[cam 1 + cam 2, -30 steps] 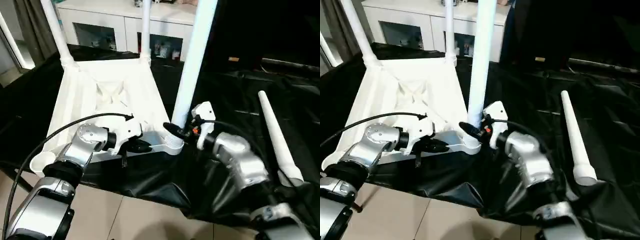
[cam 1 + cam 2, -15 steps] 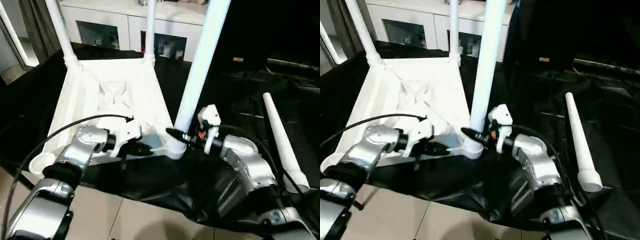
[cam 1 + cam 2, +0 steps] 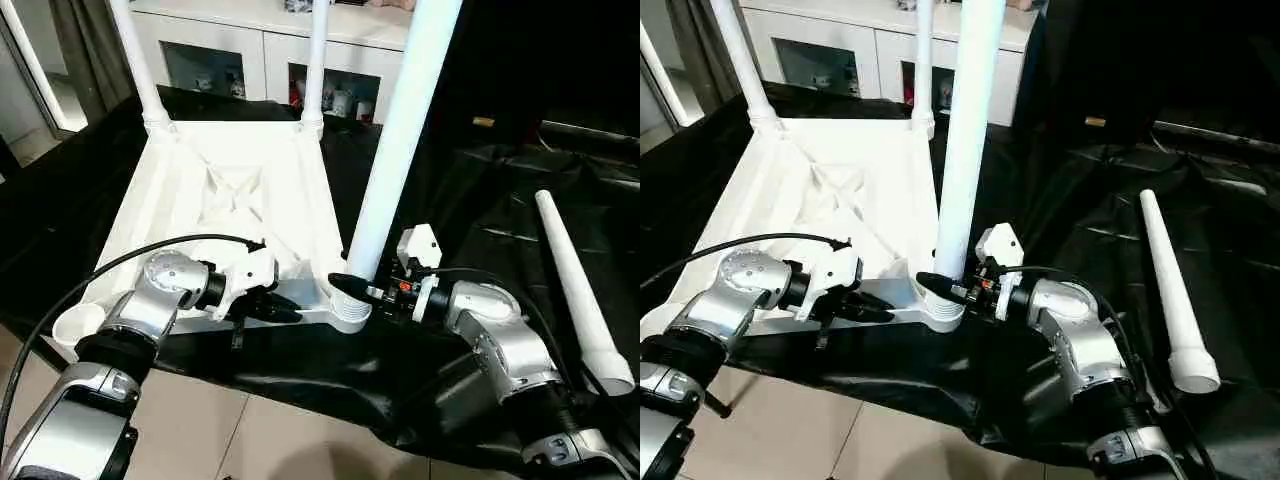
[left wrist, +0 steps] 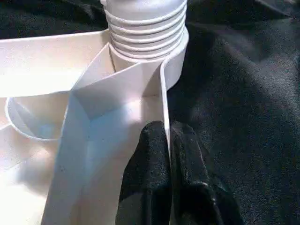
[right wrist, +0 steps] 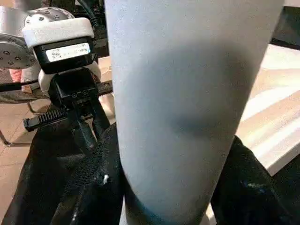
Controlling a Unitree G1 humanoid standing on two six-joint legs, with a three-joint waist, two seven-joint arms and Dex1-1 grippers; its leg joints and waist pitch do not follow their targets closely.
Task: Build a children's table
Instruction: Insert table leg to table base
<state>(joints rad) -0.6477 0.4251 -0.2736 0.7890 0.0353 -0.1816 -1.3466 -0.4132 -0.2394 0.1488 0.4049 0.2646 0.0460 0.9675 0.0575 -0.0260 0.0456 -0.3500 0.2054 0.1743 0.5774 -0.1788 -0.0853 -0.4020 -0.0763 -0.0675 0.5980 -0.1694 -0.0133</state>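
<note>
The children's table top [image 3: 240, 200] lies upside down on a black cloth, ribs facing up. Two white legs [image 3: 140, 60] [image 3: 318, 60] stand in its far corner sockets. A third leg [image 3: 400, 150] rises from the near right socket [image 3: 350, 312], leaning slightly right. My right gripper [image 3: 350, 288] is shut on this leg just above the socket, with one black finger on each side of the tube [image 5: 187, 93]. My left gripper [image 4: 168, 136] is shut on the thin near rim [image 4: 164, 93] of the top, close to that socket. A fourth leg [image 3: 580, 285] lies loose on the cloth at the right.
The near left socket [image 3: 75, 325] holds no leg. A white cabinet [image 3: 260, 50] with glass doors stands behind the table. Black cloth [image 3: 480, 200] covers the work surface and hangs over its near edge above a tiled floor [image 3: 250, 440].
The head view has shifted. My right forearm has swung lower and outward while its gripper stays on the leg's base. The left gripper keeps its hold on the rim.
</note>
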